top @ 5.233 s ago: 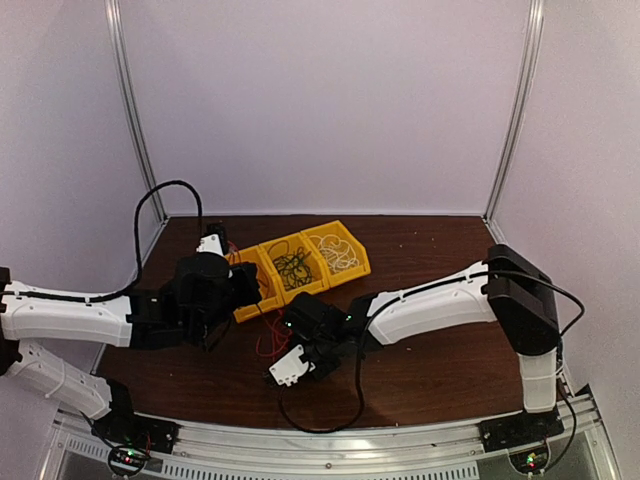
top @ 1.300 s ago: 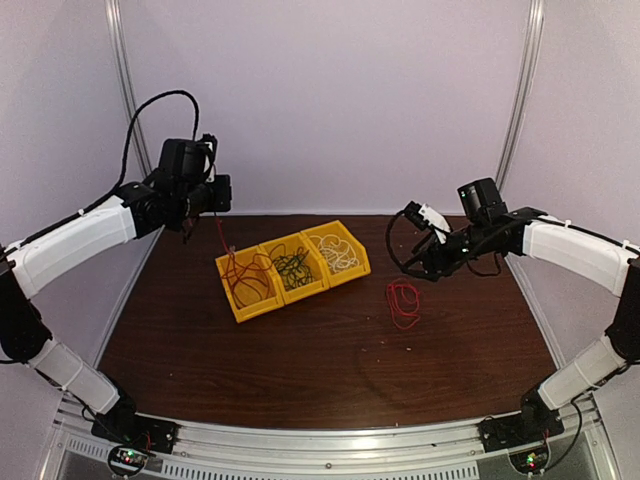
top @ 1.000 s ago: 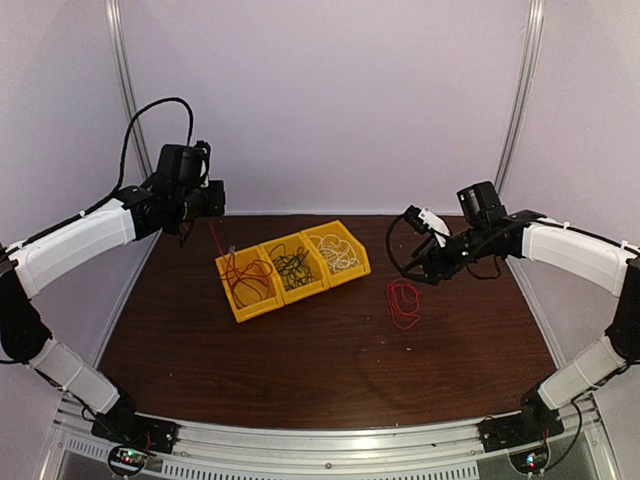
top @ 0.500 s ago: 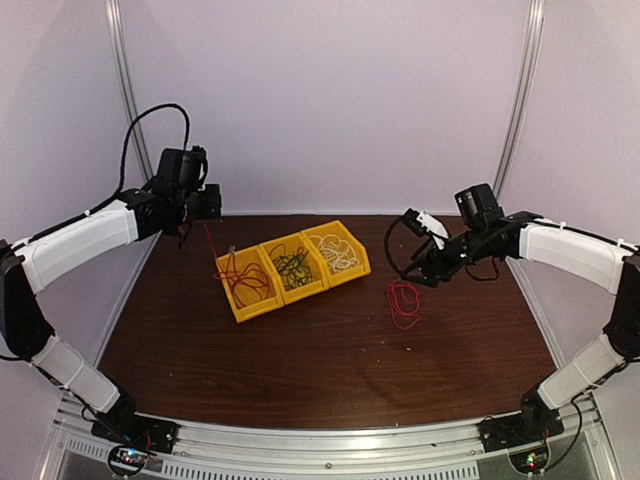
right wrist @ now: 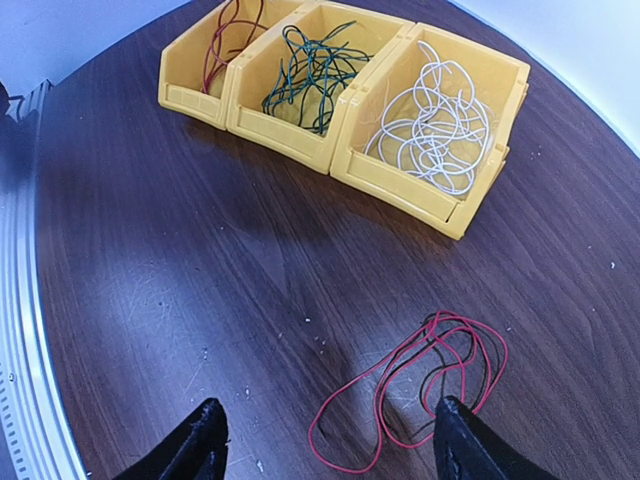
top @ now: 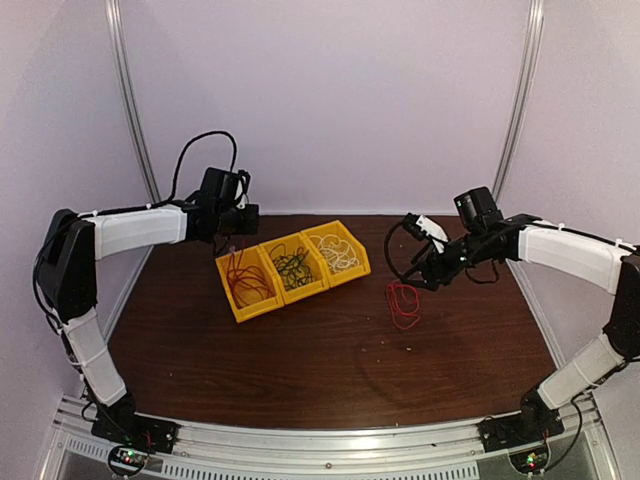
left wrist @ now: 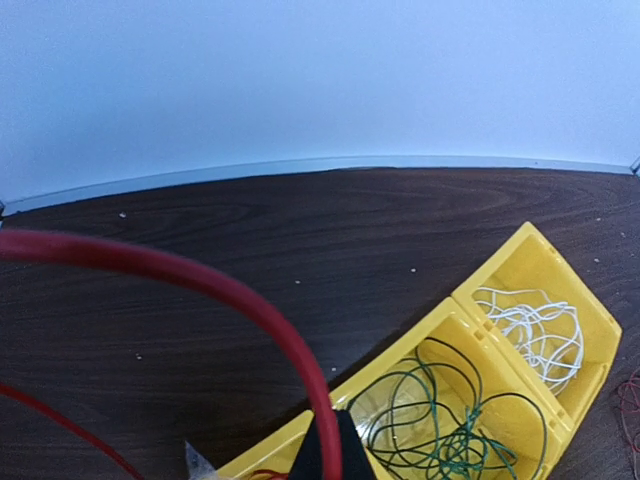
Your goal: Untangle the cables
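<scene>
Three joined yellow bins (top: 352, 270) stand at the back of the table. The left one holds a red cable (top: 243, 283), the middle a dark green cable (top: 293, 267), the right a white cable (top: 338, 253). My left gripper (top: 234, 236) hovers over the left bin, shut on a thick-looking red cable (left wrist: 250, 295) that runs up out of its jaws (left wrist: 325, 455). My right gripper (top: 424, 268) is open and empty, its fingers (right wrist: 205, 445) spread above a looped red cable, which lies on the table (top: 403, 303).
The bins also show in the right wrist view (right wrist: 400, 195), with the green cable (right wrist: 310, 70) and white cable (right wrist: 435, 125) inside. The back wall and metal corner posts (top: 512, 115) bound the table. The dark wooden tabletop (top: 320, 360) stretches toward the front rail.
My left gripper has swung right and down from high at the back left to just over the left bin, still holding the red cable. The right gripper has risen and swung well to the right.
</scene>
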Action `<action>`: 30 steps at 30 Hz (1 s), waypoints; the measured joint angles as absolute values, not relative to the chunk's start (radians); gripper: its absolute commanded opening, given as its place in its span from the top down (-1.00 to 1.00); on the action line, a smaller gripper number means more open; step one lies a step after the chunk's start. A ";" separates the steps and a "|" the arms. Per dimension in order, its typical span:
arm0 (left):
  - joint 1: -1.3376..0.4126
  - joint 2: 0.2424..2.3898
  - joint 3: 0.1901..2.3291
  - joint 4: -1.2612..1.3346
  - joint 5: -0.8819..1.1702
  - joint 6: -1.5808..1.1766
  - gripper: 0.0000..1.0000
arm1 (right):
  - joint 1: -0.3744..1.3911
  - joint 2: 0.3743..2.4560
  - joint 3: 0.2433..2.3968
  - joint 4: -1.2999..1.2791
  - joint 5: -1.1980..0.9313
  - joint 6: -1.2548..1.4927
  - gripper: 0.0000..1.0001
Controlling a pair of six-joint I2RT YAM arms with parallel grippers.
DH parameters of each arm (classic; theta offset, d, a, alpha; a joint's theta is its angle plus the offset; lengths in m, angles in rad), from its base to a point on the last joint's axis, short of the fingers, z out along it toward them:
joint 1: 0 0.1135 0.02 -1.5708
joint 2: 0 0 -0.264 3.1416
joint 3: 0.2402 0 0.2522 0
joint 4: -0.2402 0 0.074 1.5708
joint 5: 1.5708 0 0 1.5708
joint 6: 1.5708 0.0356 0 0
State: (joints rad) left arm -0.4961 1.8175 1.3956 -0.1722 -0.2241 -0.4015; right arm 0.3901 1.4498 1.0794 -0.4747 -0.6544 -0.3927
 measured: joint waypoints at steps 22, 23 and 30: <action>-0.506 1.771 0.948 0.265 0.144 -0.647 0.85 | 0.390 1.496 1.071 -0.477 -0.659 -0.411 -0.43; -0.506 1.771 0.942 0.269 0.146 -0.656 0.75 | 0.390 1.496 1.071 -0.477 -0.659 -0.412 -0.44; -0.508 1.724 0.944 0.245 0.143 -0.668 0.18 | 0.390 1.496 1.071 -0.479 -0.662 -0.414 -0.44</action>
